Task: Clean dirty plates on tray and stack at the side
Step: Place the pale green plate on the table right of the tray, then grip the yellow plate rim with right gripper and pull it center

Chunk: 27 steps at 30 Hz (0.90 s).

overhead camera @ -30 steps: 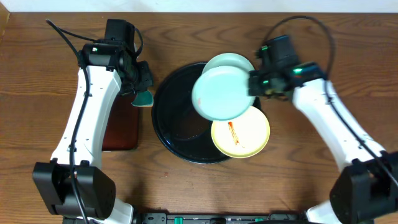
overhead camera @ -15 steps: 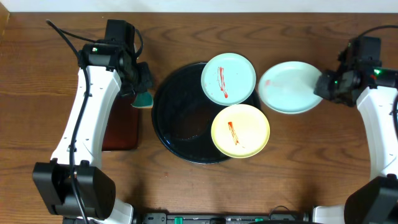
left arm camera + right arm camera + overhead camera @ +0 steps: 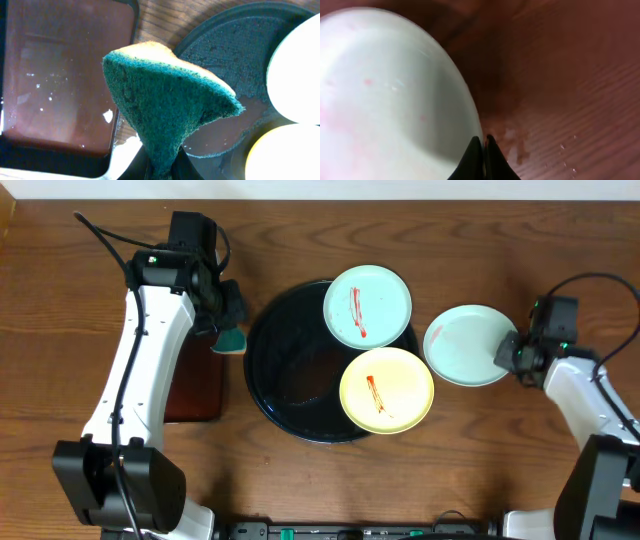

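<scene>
The black round tray (image 3: 285, 375) sits mid-table. A pale blue-green plate (image 3: 367, 305) with a red smear rests on its far right rim. A pale yellow plate (image 3: 387, 390) with a red smear rests on its near right rim. A second pale blue-green plate (image 3: 465, 345), nearly free of smear, is held just above the table right of the tray. My right gripper (image 3: 512, 352) is shut on that plate's right rim (image 3: 395, 100), fingertips (image 3: 483, 142) pinching the edge. My left gripper (image 3: 228, 330) is shut on a green sponge (image 3: 165, 105), held above the tray's left edge (image 3: 220, 45).
A dark rectangular tray (image 3: 195, 380) holding reddish liquid (image 3: 65, 70) lies left of the round tray, under my left arm. Water drops lie on the wood beside the right plate (image 3: 560, 145).
My right gripper carried the blue-green plate from above the tray out to the right and is lowering it to the table beside the tray. The left arm has not moved.
</scene>
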Motion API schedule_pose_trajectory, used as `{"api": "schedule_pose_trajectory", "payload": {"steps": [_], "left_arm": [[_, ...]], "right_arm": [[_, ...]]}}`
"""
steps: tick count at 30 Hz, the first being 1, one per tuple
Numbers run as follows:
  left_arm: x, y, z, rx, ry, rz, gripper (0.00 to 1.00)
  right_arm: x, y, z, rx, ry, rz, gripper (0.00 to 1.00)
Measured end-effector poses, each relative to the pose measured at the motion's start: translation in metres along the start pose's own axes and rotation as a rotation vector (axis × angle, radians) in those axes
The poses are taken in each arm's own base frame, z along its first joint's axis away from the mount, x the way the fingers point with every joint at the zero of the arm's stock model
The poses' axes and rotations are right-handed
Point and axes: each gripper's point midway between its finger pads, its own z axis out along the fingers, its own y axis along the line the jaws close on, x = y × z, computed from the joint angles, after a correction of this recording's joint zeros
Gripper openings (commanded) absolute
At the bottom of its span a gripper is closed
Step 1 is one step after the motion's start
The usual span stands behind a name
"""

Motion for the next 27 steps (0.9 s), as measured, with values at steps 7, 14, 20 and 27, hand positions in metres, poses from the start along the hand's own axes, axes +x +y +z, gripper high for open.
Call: {"api": "schedule_pose_trajectory", "payload": {"steps": [7,14,20,27], "left_arm": [[0.0,0.0,0.0,0.0,0.0,0.0,0.07],[0.0,0.0,0.0,0.0,0.0,0.0,0.07],[0.0,0.0,0.0,0.0,0.0,0.0,0.07],[0.0,0.0,0.001,-0.001,0.003,0.0,0.07]], "right_arm": [[0.013,-0.011,0.004,0.05,0.028,-0.021,0.72],[-0.005,0.018,-0.042,-0.091,0.116,-0.034,0.65],[-0.013,0.072,-0.092,-0.351,0.138,-0.072,0.61],[0.047,0.109,-0.093,-0.425,0.308,-0.221,0.56]]}}
